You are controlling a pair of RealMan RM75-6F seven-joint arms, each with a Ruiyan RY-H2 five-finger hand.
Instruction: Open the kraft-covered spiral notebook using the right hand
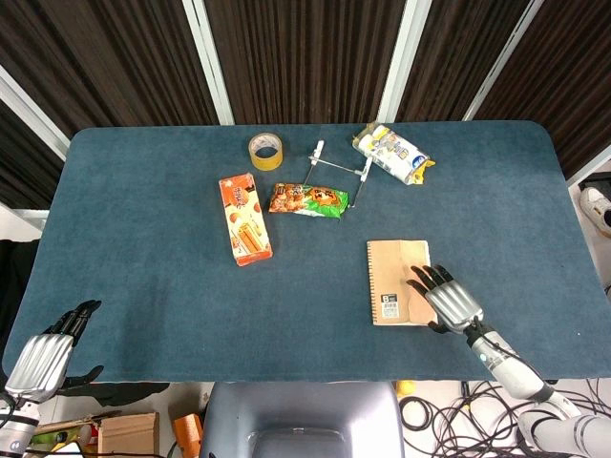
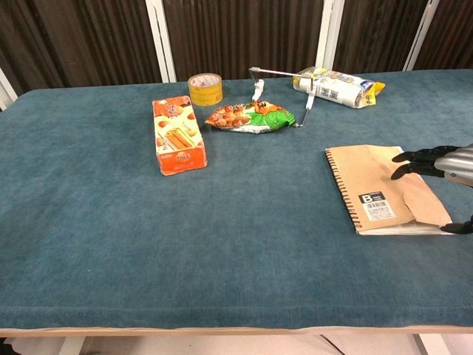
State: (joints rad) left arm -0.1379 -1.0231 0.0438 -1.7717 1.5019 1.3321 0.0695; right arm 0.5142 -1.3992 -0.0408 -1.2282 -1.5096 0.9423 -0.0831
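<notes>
The kraft-covered spiral notebook (image 1: 394,280) (image 2: 369,185) lies on the blue table (image 1: 143,286), spiral along its left side, with a barcode label near its front edge. My right hand (image 1: 449,300) (image 2: 442,166) is at the notebook's right edge. Its fingers lie over the cover and the thumb sits by the front right corner. The cover's right part stands slightly raised, with white pages showing beneath it. My left hand (image 1: 43,355) hangs off the table's front left corner, holding nothing, fingers apart.
Further back lie an orange wafer box (image 1: 245,218) (image 2: 176,136), a green snack bag (image 1: 307,199) (image 2: 247,116), a roll of tape (image 1: 265,150) (image 2: 205,88), a thin metal tool (image 1: 339,170) (image 2: 284,72) and a yellow-white packet (image 1: 392,153) (image 2: 336,84).
</notes>
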